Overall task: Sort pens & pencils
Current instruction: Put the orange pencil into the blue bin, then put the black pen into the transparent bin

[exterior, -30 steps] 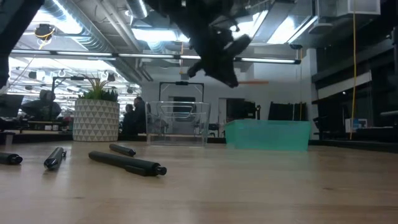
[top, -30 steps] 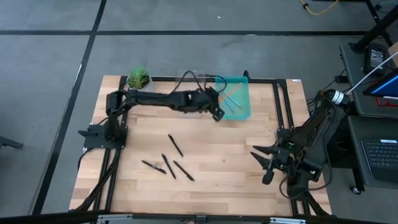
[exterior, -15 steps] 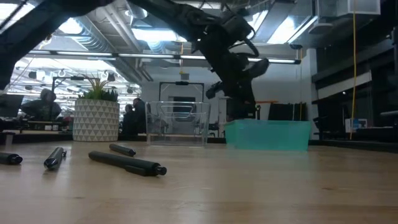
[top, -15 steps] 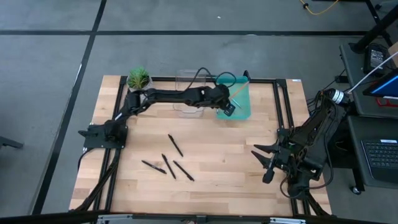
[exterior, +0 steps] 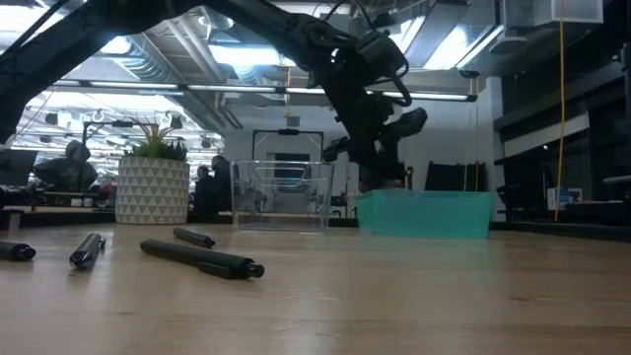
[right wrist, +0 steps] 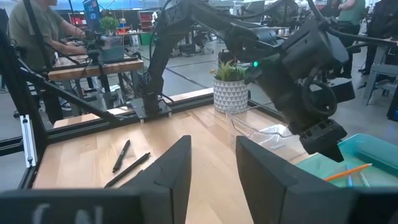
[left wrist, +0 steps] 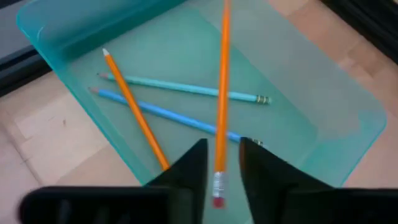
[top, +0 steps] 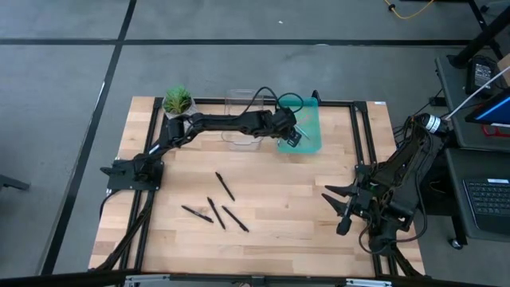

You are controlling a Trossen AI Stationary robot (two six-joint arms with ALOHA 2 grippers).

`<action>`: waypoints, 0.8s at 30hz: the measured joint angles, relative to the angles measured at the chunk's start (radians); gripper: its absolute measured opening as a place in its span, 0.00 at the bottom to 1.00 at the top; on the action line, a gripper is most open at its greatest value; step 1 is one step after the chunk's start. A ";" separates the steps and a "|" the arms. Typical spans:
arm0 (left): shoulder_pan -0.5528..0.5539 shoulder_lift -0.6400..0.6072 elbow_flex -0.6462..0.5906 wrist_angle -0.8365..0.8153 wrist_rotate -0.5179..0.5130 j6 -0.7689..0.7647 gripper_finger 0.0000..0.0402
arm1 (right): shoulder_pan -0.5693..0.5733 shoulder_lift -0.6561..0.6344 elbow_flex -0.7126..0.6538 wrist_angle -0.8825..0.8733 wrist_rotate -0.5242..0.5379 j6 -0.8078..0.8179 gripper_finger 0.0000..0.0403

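My left gripper (top: 293, 135) hangs open over the teal tray (top: 312, 137) at the table's far side. An orange pencil (left wrist: 221, 93) stands between its fingers and reaches out over the tray. On the tray's floor lie another orange pencil (left wrist: 134, 115) and two blue ones (left wrist: 186, 89), the orange one crossing over both. Several black pens (top: 217, 209) lie flat on the wood near the table's middle. My right gripper (top: 335, 211) waits open at the right side, well above the table. My left gripper has the orange pencil's eraser end (left wrist: 217, 186) between its two fingers, which slant down from the table's left and lie along the pencil. The fingers stand wider than the pencil, and I cannot tell whether either one touches it.
A clear plastic box (top: 239, 112) stands just left of the teal tray, and a potted plant (top: 178, 101) stands at the far left. A black frame (top: 362, 135) runs round the table's edges. People sit in the room beyond the table.
My left gripper has gone from beside the clear box toward the table's right edge and down, and now hangs over the teal tray with the orange pencil. The pens and my right gripper have stayed where they were.
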 joint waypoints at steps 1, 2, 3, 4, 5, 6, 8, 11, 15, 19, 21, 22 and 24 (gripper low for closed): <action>0.000 0.000 0.000 0.003 0.001 0.000 0.24 | 0.000 0.000 0.000 0.000 0.000 0.000 0.32; 0.000 0.000 0.000 0.005 0.001 0.000 0.27 | 0.000 0.000 0.000 0.000 -0.001 0.000 0.32; 0.000 0.000 0.000 0.004 0.001 -0.001 0.30 | 0.000 0.000 0.000 0.000 -0.001 0.000 0.32; 0.000 0.000 0.000 0.003 0.002 -0.001 0.32 | 0.000 0.000 0.000 0.000 -0.001 0.000 0.32; 0.000 0.000 0.000 0.003 0.004 0.001 0.34 | 0.000 0.000 0.000 0.001 -0.001 0.000 0.32; 0.000 -0.002 0.000 0.003 0.011 0.005 0.35 | 0.000 0.000 0.000 0.000 -0.003 0.000 0.32; 0.000 -0.017 0.000 -0.006 0.048 0.030 0.36 | 0.000 0.000 0.000 0.000 -0.022 0.000 0.32; -0.003 -0.073 0.000 -0.029 0.128 0.078 0.36 | 0.000 0.000 0.000 0.000 -0.051 -0.004 0.32; -0.018 -0.156 0.001 -0.127 0.191 0.106 0.36 | 0.000 0.000 0.000 -0.001 -0.053 -0.005 0.32; -0.058 -0.234 0.000 -0.202 0.216 0.116 0.36 | 0.000 0.000 0.000 -0.004 -0.054 -0.007 0.32; -0.082 -0.270 0.002 -0.250 0.217 0.153 0.36 | 0.000 0.000 0.000 -0.010 -0.061 -0.010 0.32; -0.095 -0.285 0.001 -0.291 0.217 0.168 0.36 | 0.000 0.000 0.001 -0.011 -0.072 -0.010 0.32; -0.121 -0.308 0.001 -0.357 0.203 0.195 0.36 | -0.001 0.001 0.001 -0.011 -0.099 -0.010 0.32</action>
